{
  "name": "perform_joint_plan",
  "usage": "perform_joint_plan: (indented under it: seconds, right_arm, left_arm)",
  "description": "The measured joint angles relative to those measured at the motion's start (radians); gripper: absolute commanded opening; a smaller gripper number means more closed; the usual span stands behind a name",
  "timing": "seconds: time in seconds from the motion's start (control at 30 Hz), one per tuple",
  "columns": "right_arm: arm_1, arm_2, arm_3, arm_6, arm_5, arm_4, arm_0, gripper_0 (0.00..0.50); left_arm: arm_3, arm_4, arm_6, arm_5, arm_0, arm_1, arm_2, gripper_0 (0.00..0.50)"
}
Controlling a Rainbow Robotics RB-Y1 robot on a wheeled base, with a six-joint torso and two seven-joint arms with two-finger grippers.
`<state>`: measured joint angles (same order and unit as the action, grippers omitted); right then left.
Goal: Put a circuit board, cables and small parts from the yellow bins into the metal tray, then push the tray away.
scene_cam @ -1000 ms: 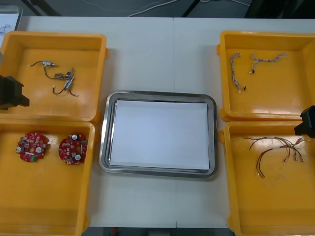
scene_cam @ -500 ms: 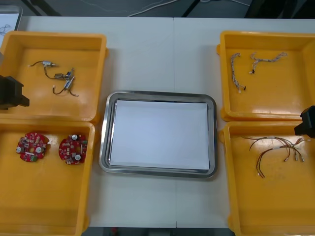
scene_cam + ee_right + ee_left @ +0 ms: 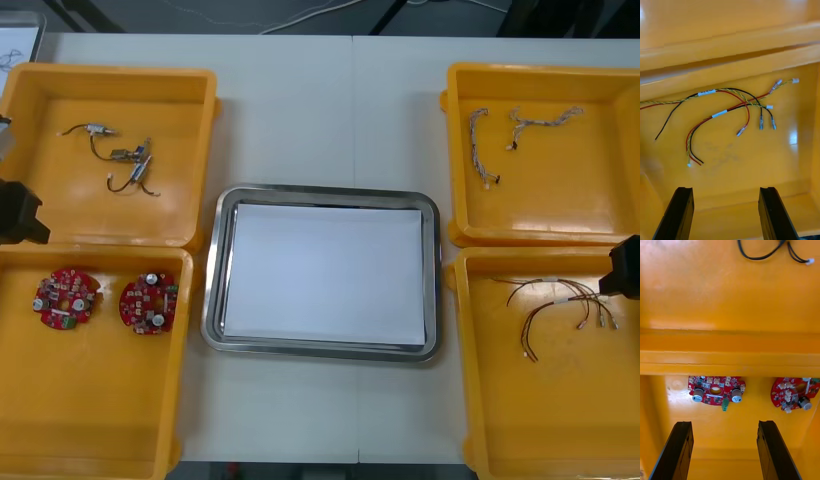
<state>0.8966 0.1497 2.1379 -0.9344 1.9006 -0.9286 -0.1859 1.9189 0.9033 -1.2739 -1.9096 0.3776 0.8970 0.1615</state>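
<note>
Two round red circuit boards (image 3: 68,297) (image 3: 148,303) lie in the near left yellow bin (image 3: 100,440). My left gripper (image 3: 725,425) hangs open above that bin, one board (image 3: 716,390) just ahead of its fingers and the other (image 3: 794,393) off to the side. Its arm (image 3: 20,212) shows at the table's left edge. My right gripper (image 3: 726,191) is open over the near right bin (image 3: 560,430), short of the red, yellow and black cables (image 3: 730,112). The metal tray (image 3: 213,290), white inside, sits between the bins.
The far left bin (image 3: 205,130) holds small metal parts with black cables (image 3: 125,160). In the far right bin (image 3: 600,210) lie two twisted blue and white cables (image 3: 480,145). Bare table stretches beyond the tray's far rim.
Both arms have shifted a little toward the near side of the table, the right one now over the near right bin. Nothing has been picked up.
</note>
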Motion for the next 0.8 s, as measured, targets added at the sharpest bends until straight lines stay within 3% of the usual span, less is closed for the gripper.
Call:
perform_joint_plan:
  seconds: [0.13,0.37,0.53,0.7,0.8]
  right_arm:
    - [-0.026,0.000,-0.001,0.051,-0.036,0.011,0.020,0.500]
    - [-0.097,-0.017,-0.001,0.109,-0.058,0.091,0.040,0.500]
    - [-0.129,-0.082,-0.002,0.119,-0.102,0.181,0.049,0.500]
    - [-0.146,-0.157,-0.002,0.298,-0.142,0.222,0.060,0.500]
    - [-0.153,-0.188,-0.002,0.356,-0.172,0.236,0.072,0.500]
  left_arm:
    - [0.005,0.015,-0.064,-0.001,0.005,0.001,0.015,0.500]
    - [0.008,0.130,-0.064,-0.004,-0.024,0.036,0.069,0.500]
    - [0.057,0.149,-0.064,-0.004,-0.118,0.056,0.152,0.500]
    - [0.132,0.152,-0.064,0.001,-0.244,0.060,0.227,0.500]
    - [0.181,0.153,-0.064,0.059,-0.328,0.061,0.254,0.500]
